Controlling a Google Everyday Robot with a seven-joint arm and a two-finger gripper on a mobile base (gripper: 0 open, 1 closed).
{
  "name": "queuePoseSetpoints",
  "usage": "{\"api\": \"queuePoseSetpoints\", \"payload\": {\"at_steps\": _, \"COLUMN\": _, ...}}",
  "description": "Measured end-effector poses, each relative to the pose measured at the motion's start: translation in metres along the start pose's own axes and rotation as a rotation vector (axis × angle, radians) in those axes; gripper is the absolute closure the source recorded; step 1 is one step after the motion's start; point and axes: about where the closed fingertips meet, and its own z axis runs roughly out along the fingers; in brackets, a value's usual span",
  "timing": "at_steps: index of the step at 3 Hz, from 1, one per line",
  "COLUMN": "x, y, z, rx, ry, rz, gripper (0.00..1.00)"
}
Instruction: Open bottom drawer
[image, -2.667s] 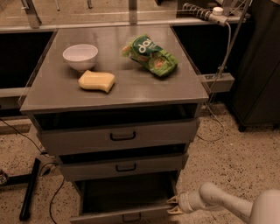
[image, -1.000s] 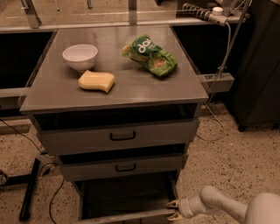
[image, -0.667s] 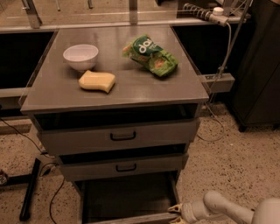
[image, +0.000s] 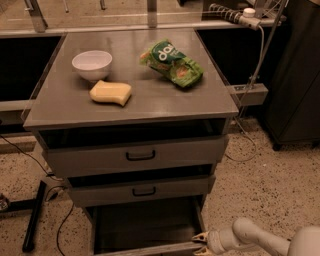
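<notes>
— Looking at the bottom drawer (image: 145, 226), would you call it open?

— Yes. It stands well out from the cabinet (image: 220, 150), under the front edge of the tabletop (image: 150, 102). It is a shallow grey metal tray, dark and flat inside, and its thin front rim catches a pale line of light.

— And the gripper (image: 201, 243)?

— Low down at the right end of that rim, below the tabletop's front right corner. Its two yellowish fingertips (image: 199, 235) sit one on each side of the rim and are not clamped on it. Behind them a smooth, rounded white arm (image: 255, 239) runs off to the right over the speckled stone floor (image: 272, 185).

— What about the other fronts?

— The top drawer (image: 137, 156) and middle drawer (image: 142, 190) are plain matte grey sheet metal, each with a small black bar handle. Both sit slightly forward, with a dark gap above each.

— Anything on top?

— The top is a dull, brushed grey surface. A round white bowl (image: 92, 64), glossy, sits near the back left corner. Just in front of it lies a soft-looking yellow sponge (image: 110, 92), a rounded block. A crinkly green bag (image: 172, 63) lies slanted toward the right edge, well apart from both.
</notes>
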Motion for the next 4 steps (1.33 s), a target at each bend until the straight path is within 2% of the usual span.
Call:
{"api": "queuePoseSetpoints", "payload": {"at_steps": 2, "x": 0.0, "y": 0.0, "z": 0.0001, "rx": 0.0, "ry": 0.0, "rz": 0.0, "gripper": 0.12}}
{"api": "queuePoseSetpoints", "payload": {"at_steps": 3, "x": 0.0, "y": 0.0, "z": 0.0001, "rx": 0.0, "ry": 0.0, "rz": 0.0, "gripper": 0.0}}
{"api": "queuePoseSetpoints", "payload": {"at_steps": 4, "x": 0.0, "y": 0.0001, "z": 0.0001, "rx": 0.0, "ry": 0.0, "rz": 0.0, "gripper": 0.0}}
